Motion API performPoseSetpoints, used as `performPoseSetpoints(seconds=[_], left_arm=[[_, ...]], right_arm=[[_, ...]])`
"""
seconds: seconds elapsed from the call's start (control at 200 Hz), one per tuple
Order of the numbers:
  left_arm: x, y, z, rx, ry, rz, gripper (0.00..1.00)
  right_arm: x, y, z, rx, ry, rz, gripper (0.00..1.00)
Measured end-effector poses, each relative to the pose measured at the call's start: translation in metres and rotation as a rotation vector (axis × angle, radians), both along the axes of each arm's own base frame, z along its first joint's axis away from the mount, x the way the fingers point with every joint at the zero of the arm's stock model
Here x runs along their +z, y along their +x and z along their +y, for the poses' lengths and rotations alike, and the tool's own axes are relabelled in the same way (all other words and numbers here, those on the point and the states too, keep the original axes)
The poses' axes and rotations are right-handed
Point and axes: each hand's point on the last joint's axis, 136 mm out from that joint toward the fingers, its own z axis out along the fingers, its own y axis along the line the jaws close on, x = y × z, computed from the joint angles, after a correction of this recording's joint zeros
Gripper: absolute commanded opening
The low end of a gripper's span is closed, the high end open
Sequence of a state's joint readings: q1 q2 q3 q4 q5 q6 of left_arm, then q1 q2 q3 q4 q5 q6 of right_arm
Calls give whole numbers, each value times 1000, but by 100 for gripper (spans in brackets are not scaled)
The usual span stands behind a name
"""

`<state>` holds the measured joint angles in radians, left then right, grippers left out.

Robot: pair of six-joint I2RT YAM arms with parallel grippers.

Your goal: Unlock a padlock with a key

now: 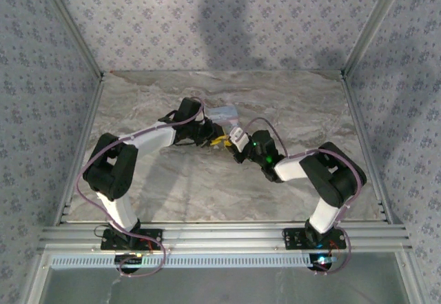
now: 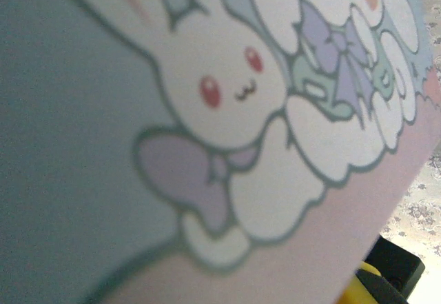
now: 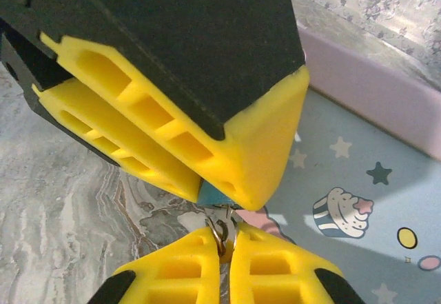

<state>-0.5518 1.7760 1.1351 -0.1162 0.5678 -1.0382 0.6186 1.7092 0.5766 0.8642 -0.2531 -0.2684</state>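
Left gripper (image 3: 220,180) pinches the padlock (image 3: 212,195), right gripper (image 3: 224,245) clamps shut on the key (image 3: 220,228) right against it; off-axis twisting could make the key slip.

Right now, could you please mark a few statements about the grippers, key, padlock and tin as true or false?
1. The right gripper pinches the key. True.
2. The padlock lies loose, far from both grippers. False: it sits at the tips of the left gripper, right next to the key.
3. The tin bears a cartoon rabbit. True.
4. The right gripper stands wide open. False: its fingers are closed on the key.
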Motion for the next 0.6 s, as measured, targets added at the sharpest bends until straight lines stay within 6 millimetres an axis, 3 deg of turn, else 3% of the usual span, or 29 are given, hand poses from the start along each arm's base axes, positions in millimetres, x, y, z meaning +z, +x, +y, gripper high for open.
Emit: performPoseSetpoints(seconds=[0.6], left_arm=[[0, 2, -3, 2, -14, -30, 12]], right_arm=[[-4, -14, -11, 39, 34, 88, 37]])
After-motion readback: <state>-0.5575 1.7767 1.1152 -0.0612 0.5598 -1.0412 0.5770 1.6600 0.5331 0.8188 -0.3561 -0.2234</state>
